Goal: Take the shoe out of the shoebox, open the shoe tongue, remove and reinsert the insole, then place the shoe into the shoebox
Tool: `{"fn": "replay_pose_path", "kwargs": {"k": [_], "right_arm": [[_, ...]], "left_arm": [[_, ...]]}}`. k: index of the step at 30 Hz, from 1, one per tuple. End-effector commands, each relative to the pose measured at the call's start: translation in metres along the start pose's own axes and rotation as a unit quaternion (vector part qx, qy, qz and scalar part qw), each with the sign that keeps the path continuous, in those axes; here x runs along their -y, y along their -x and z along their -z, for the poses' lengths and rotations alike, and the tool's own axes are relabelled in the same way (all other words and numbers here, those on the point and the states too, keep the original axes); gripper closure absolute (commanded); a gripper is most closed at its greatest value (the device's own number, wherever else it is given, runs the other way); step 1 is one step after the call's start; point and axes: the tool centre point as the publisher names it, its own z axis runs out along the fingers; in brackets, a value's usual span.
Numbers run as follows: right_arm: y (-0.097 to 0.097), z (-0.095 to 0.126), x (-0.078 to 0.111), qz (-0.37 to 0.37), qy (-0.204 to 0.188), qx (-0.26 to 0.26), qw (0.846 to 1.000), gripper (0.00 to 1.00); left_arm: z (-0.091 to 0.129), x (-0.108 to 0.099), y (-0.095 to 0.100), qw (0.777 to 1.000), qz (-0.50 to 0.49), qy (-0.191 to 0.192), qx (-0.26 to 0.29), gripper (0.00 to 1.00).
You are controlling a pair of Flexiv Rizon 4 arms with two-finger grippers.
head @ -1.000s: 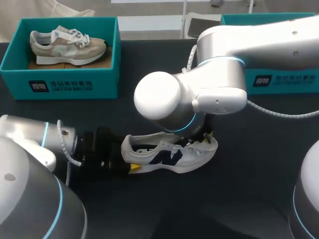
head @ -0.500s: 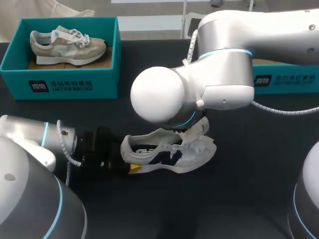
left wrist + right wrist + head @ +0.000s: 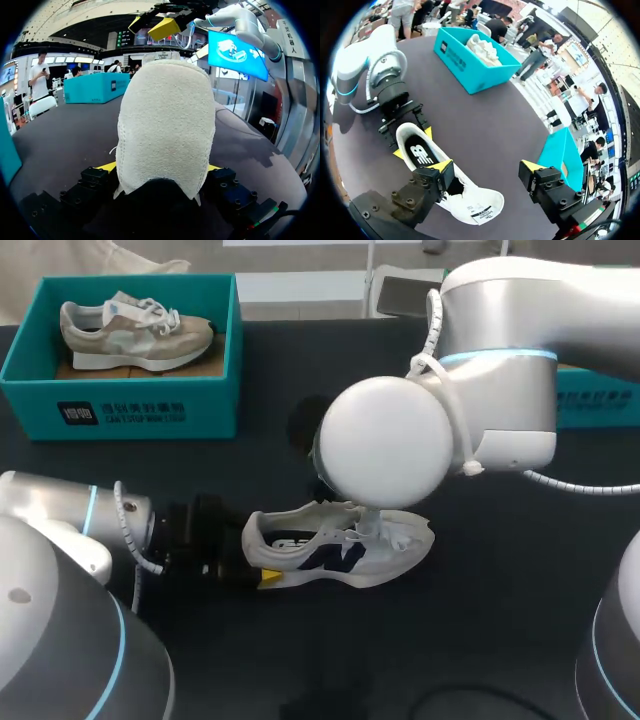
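Left jaws clamp white shoe [image 3: 330,558] heel; printed logo on insole [image 3: 421,153].

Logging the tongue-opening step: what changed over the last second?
The right gripper let go of the tongue of the white shoe and rose clear above it, now open and empty. The left gripper stayed shut on the heel; the shoe did not move.

White shoe [image 3: 340,552] with a dark side logo stands upright on the worktop [image 3: 500,640], heel clamped in the left claw [image 3: 256,560]; tongue folded open toward the toe; dark insole [image 3: 420,151] seated inside; teal shoebox [image 3: 597,400] well apart.
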Motion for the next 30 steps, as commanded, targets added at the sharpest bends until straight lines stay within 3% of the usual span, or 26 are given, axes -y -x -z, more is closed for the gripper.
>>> {"fn": "replay_pose_path", "kwargs": {"k": [1,5,25,30], "right_arm": [[-0.012,-0.001,-0.008,0.134,0.01,-0.132,0.982,1.0],[-0.028,-0.006,-0.003,0.177,-0.037,-0.161,0.97,1.0],[-0.028,-0.006,-0.003,0.177,-0.037,-0.161,0.97,1.0],[-0.051,-0.029,0.001,0.21,-0.051,-0.2,0.956,1.0]], "left_arm": [[-0.001,-0.002,0.0,1.0,0.0,0.001,0.0,1.0],[-0.001,-0.002,0.0,1.0,0.0,0.001,0.0,1.0],[-0.001,-0.002,0.0,1.0,0.0,0.001,0.0,1.0],[-0.001,-0.002,0.0,1.0,0.0,0.001,0.0,1.0]]}}
